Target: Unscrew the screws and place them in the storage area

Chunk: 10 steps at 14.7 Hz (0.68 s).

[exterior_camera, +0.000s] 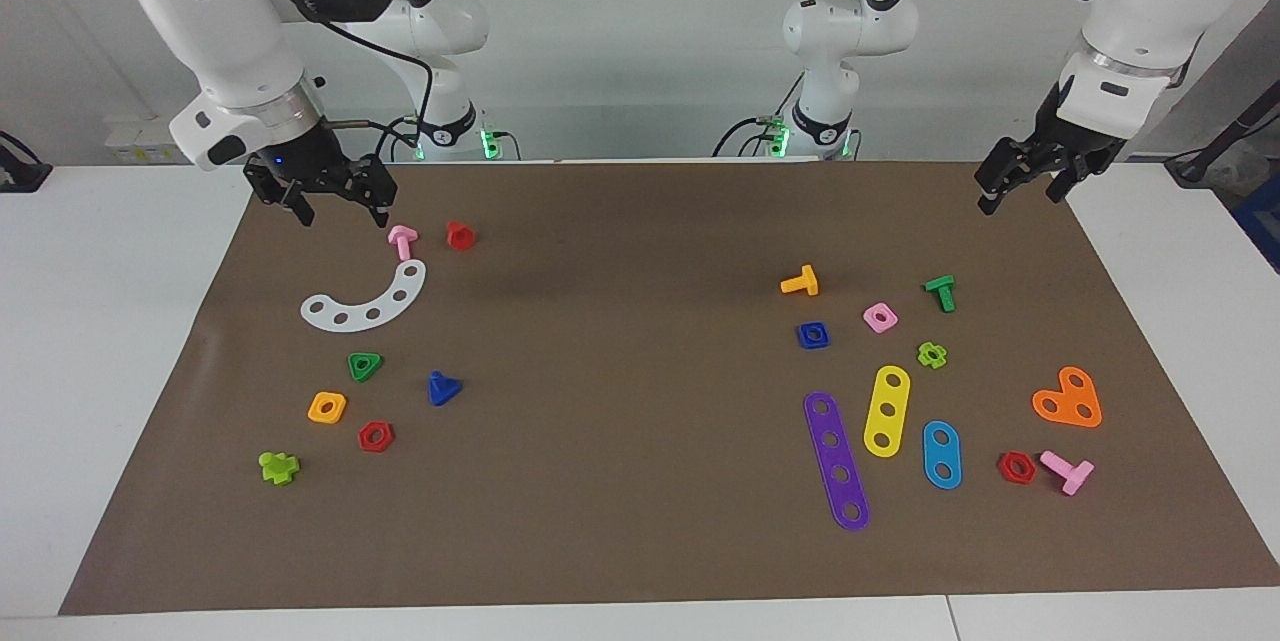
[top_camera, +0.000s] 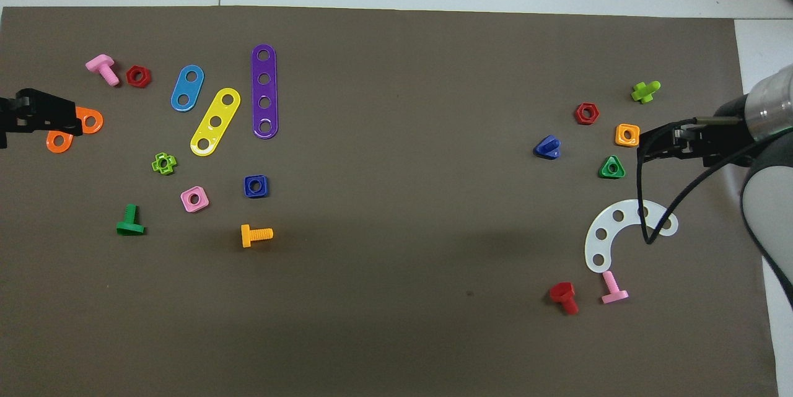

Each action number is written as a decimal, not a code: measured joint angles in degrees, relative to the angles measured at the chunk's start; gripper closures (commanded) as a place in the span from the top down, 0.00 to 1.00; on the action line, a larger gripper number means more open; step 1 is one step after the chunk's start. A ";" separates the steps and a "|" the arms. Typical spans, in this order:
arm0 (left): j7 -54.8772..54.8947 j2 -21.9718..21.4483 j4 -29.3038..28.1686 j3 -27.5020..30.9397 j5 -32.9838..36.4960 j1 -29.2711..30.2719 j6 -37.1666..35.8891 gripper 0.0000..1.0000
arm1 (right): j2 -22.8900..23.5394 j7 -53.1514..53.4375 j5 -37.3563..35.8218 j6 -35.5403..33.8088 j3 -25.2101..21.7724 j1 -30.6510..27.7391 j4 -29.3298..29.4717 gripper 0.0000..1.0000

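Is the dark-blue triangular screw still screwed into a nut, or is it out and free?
Out and free. The dark-blue screw lies alone on the brown paper sheet, touching no nut; the green triangular nut lies apart beside it.

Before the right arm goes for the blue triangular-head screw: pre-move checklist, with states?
1. Right gripper open, holding nothing: ok.
2. Left gripper open, holding nothing, waiting over the brown paper sheet's corner: ok.
3. Dark-blue plastic screw with triangular head lying loose on the sheet, threaded into nothing: ok.
4. Screw apart from green triangular nut and red hexagonal nut: ok.
5. Right gripper over the screw: not ok, it hangs high up near the orange square nut.
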 measured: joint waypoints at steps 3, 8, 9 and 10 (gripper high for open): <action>0.00 0.00 0.00 0.00 0.00 0.00 0.00 1.00 | -0.67 0.00 -0.47 2.42 0.13 0.00 -0.97 0.99; 0.00 0.00 0.00 0.00 0.00 0.00 0.00 1.00 | -0.61 -0.01 -0.51 2.60 0.72 0.02 0.07 0.99; 0.00 0.00 0.00 0.00 0.00 0.00 0.00 1.00 | -0.58 -0.03 -0.51 1.92 0.75 0.08 0.51 0.99; 0.00 0.00 0.00 0.00 0.00 0.00 0.00 1.00 | -0.56 -0.05 -0.51 1.25 0.77 0.23 0.83 0.99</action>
